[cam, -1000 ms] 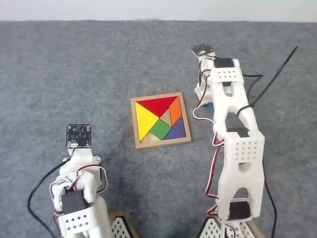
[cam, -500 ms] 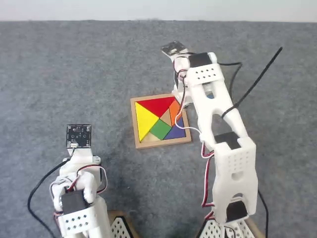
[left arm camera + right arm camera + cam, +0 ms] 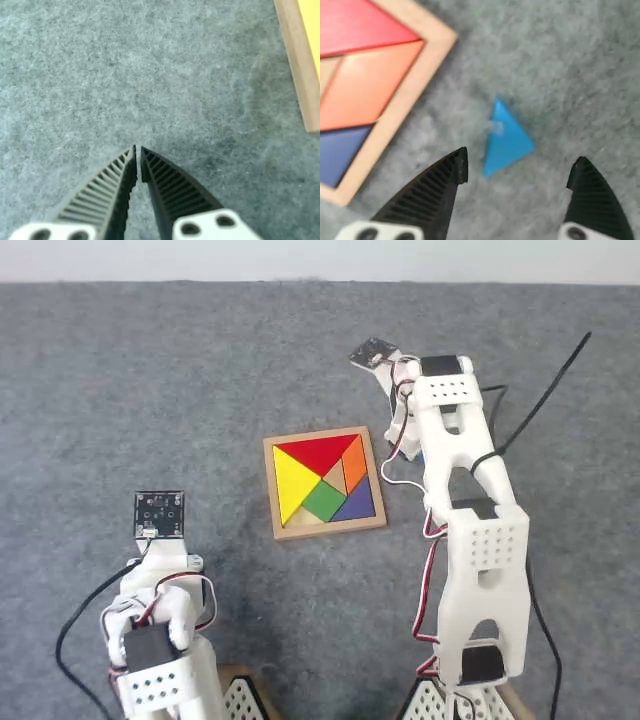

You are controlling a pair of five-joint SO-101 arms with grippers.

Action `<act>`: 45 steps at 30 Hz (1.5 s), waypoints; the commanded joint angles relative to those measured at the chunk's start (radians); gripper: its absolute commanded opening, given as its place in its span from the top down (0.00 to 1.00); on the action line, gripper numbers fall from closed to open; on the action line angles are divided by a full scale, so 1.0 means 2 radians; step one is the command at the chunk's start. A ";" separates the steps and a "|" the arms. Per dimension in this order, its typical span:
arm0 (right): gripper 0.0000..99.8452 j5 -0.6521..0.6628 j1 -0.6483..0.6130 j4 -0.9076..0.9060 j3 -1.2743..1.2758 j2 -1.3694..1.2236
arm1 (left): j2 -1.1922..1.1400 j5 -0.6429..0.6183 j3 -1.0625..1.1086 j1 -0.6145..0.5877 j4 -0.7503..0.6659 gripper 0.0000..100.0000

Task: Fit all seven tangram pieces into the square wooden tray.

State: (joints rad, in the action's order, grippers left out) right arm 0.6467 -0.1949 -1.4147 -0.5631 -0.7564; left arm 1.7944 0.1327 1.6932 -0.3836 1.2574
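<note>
The small blue triangle (image 3: 506, 139) is the piece outside the tray (image 3: 268, 485). It lies flat on the grey carpet (image 3: 150, 370), just beside the tray's rim (image 3: 402, 100) on the side where the orange piece (image 3: 367, 82) sits, and does not touch the wood. The right gripper (image 3: 521, 161) is spread wide and holds nothing. The triangle sits within its span, a little ahead of the tips and closer to the finger on the tray side than to the other. Its longest edge runs roughly along the gripper's line of reach — so crosswise to the closing line — and faces the tray-side finger, while the opposite corner points at the far finger. As I judge it, a squeeze from here would pin long edge against corner, a hold apt to let the piece twist unless the wrist turns or the jaws centre first. The right arm (image 3: 470, 530) is clearly the nearer one. The left arm (image 3: 160, 630) sits folded back on the other side of the tray, well apart from the triangle, and the left gripper (image 3: 138, 149) is clenched empty over bare carpet.
</note>
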 commanded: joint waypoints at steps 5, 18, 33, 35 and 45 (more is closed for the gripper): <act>0.67 0.024 0.010 0.043 -0.028 -0.011 | 0.009 0.005 -0.004 -0.002 0.002 0.98; 0.74 0.024 0.013 0.052 -0.028 -0.046 | 0.009 0.005 -0.004 -0.002 0.002 0.98; 0.79 0.006 0.013 0.047 -0.028 -0.034 | 0.009 0.005 -0.004 -0.002 0.002 0.98; 0.79 0.005 0.010 0.032 -0.028 -0.014 | 0.009 0.005 -0.004 -0.002 0.002 0.98; 0.79 -0.017 -0.056 -0.042 -0.027 0.089 | 0.009 0.005 -0.004 -0.002 0.002 0.98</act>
State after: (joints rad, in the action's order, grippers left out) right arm 0.6345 -0.2378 -1.4438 -0.5877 -0.7073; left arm 1.7944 0.1327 1.6932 -0.3836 1.2574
